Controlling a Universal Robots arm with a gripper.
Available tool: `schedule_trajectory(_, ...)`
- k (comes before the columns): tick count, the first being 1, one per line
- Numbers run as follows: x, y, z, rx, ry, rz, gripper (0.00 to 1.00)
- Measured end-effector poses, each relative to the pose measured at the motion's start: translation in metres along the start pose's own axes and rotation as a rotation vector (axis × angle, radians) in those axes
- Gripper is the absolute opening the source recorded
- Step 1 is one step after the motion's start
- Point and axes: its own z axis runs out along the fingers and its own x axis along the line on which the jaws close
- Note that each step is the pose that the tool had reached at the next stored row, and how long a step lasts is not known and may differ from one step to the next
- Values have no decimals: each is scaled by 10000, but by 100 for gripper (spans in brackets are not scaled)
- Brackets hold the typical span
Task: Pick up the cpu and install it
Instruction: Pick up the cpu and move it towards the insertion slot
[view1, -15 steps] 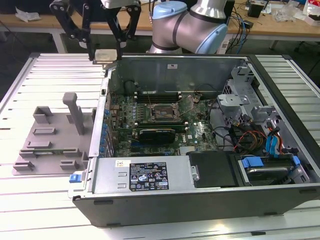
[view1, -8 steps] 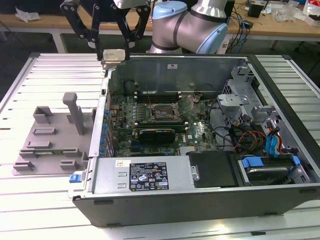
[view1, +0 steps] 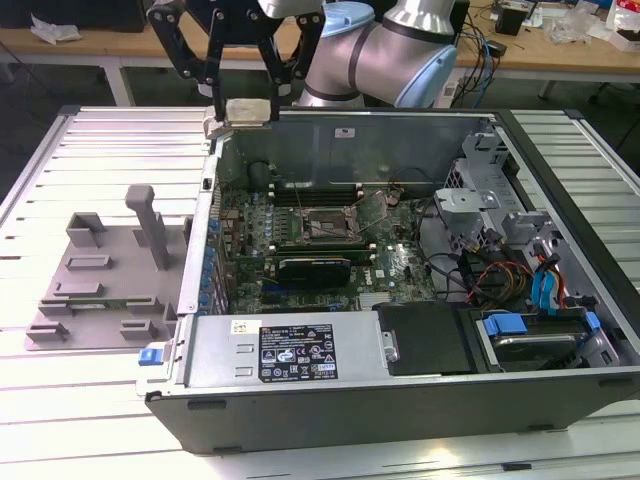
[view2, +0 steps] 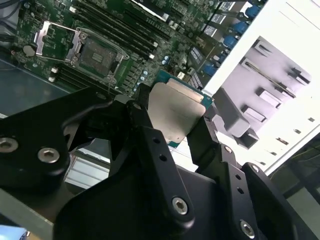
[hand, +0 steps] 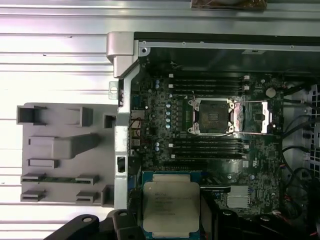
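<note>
Slatted pale metal worktop (view1: 60, 160) carries an open computer case (view1: 400, 390) lying on its side, spread from the middle toward the exterior view's right edge. A grey plastic tray (view1: 100, 290) sits just beside the case, near the exterior view's left edge. A silver and pale blue robot arm (view1: 400, 50) reaches in over the worktop's far edge. Its black claw (view1: 245, 105) hangs in the air above the case's far corner on the tray side, closed on the cpu (view1: 250, 110). In the second wrist view the two fingers (view2: 145, 125) press against opposite edges of the chip, whose flat silver lid faces the camera with a thin green rim around it. Inside the case the green motherboard (hand: 165, 125) lies flat. At its centre is the socket (hand: 212, 116), which looks empty, with its metal retaining frame (hand: 252, 117) folded open beside it. Judging from this, the pick-up part of the task is done: the chip is off any surface and firmly held. The install part is not yet done, since the cpu is raised well apart from the socket, off toward the case wall rather than over the opening, and nothing is seated in it.
</note>
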Motion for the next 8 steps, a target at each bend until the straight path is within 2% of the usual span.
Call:
schedule_trajectory(5, -130, -1, 7, 7, 0, -1, 55)
schedule_trajectory(7, -168, -1, 30, 24, 1, 0, 55)
schedule_trajectory(8, -194, -2, 62, 37, 1, 1, 55)
